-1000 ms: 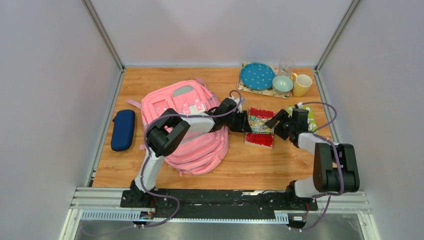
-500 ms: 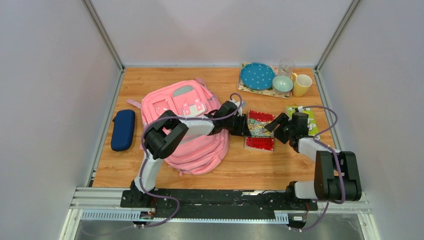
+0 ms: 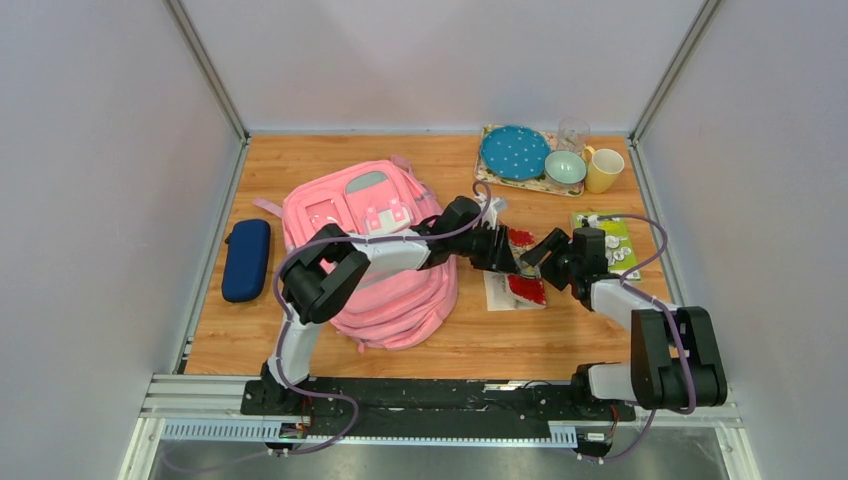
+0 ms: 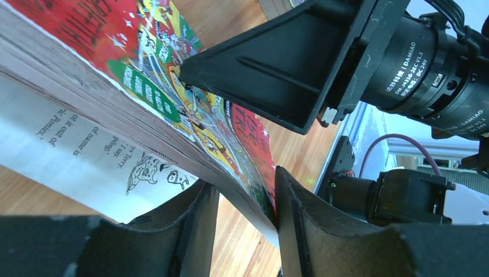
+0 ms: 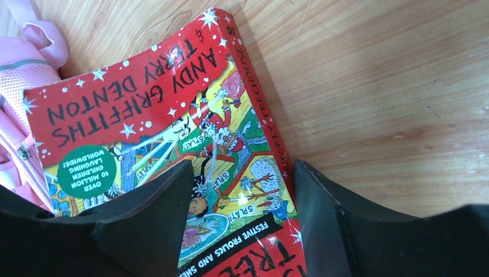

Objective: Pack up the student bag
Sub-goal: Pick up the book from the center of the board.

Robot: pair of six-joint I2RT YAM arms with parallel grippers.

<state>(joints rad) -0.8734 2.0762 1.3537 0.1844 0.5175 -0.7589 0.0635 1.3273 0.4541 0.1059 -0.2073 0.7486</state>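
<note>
The pink student bag lies left of centre; its strap shows in the right wrist view. A red and yellow paperback book lies to its right, also seen in the right wrist view and the left wrist view. My left gripper is shut on the book's edge, with the cover and most of the pages raised off a white printed page. My right gripper is open, its fingers just above the cover; one finger shows in the left wrist view.
A navy zip case lies at the far left. At the back right a tray holds a blue plate, a bowl and a glass, with a yellow mug beside it. A green booklet lies right of the book.
My left gripper has reached right onto the book and raised its left edge, baring a white page. My right gripper has stayed over the cover.
</note>
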